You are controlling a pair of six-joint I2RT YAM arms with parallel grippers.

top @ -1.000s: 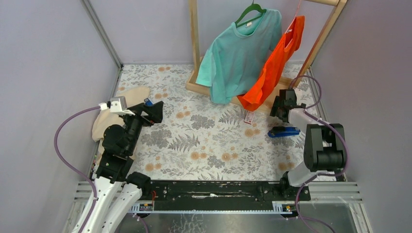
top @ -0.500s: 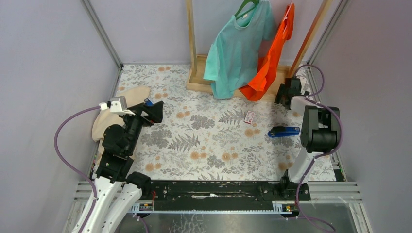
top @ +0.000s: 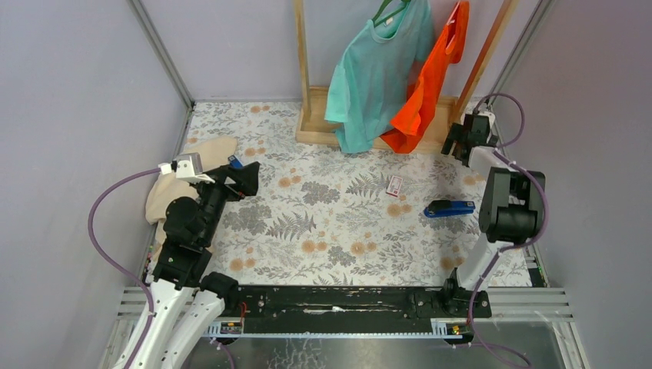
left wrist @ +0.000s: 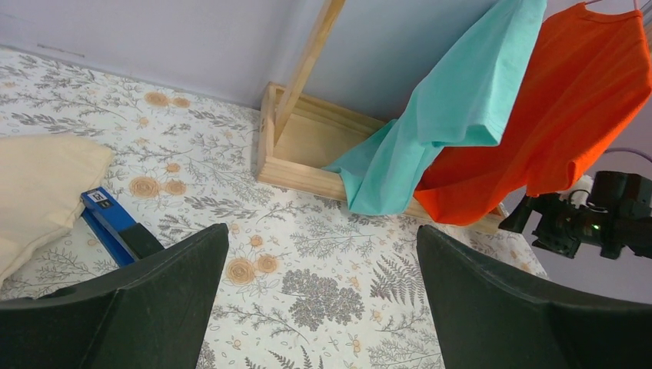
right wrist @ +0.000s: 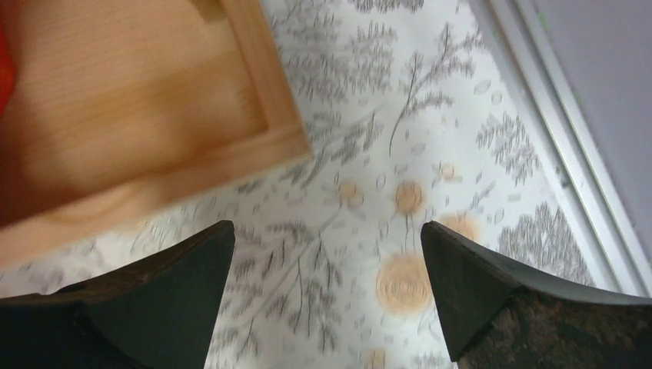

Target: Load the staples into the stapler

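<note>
Teal shirt and orange shirt hang from a wooden rack at top centre; cream cloth lies at left on the floral tablecloth

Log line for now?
left end effector open; right end effector open; small rectangular white-red staples pack untouched; right-hand blue stapler untouched

blue stapler; teal shirt; orange shirt; cream cloth; table cover white, grey-and-orange floral.

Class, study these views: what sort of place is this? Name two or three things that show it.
Probably a robot test cell, not a home: plain walled enclosure, two arms bolted to a black rail, and staged props, a wooden clothes rack and blue stapler, on a floral cloth.
</note>
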